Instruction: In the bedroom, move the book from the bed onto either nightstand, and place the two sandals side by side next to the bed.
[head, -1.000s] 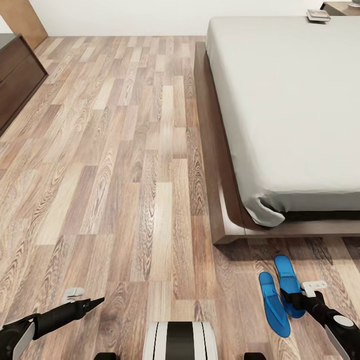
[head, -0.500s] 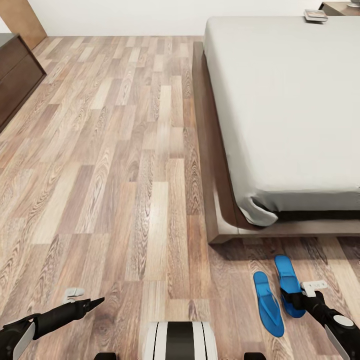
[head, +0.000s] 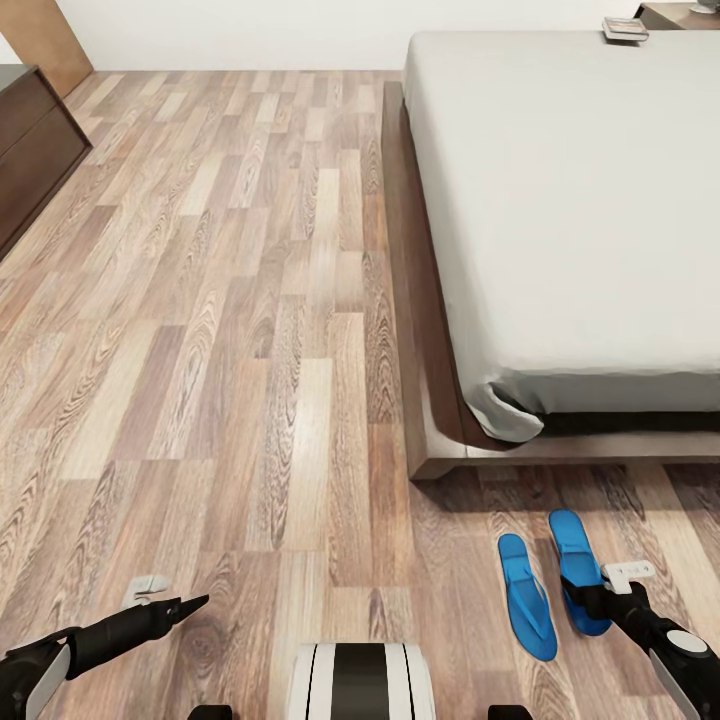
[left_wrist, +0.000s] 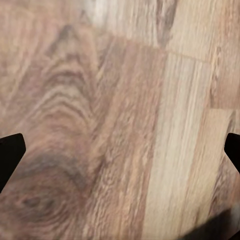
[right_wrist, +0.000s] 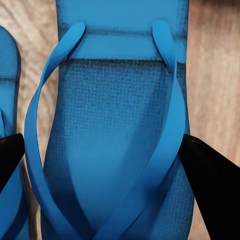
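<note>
My right gripper (head: 605, 590) is shut on one blue sandal (head: 577, 570), held just above the floor; up close, the sandal (right_wrist: 115, 125) spans the gap between the two black fingers (right_wrist: 210, 185). The other sandal (head: 527, 610) lies flat on the planks just left of it, a small gap between them, both near the foot corner of the bed (head: 560, 200). The book (head: 625, 30) rests on the bed's far corner, beside a nightstand (head: 680, 12). My left gripper (head: 175, 595) hangs open over bare floor (left_wrist: 120, 125).
A dark wooden dresser (head: 30, 140) stands along the left wall, with a brown door (head: 40, 35) behind it. Wide wood-plank floor (head: 250, 300) runs between dresser and bed. My white base (head: 360, 680) shows at the bottom edge.
The view has drifted, so the bed and the lying sandal sit further left and up in the picture. The held sandal stayed with my right gripper, widening the gap between the sandals.
</note>
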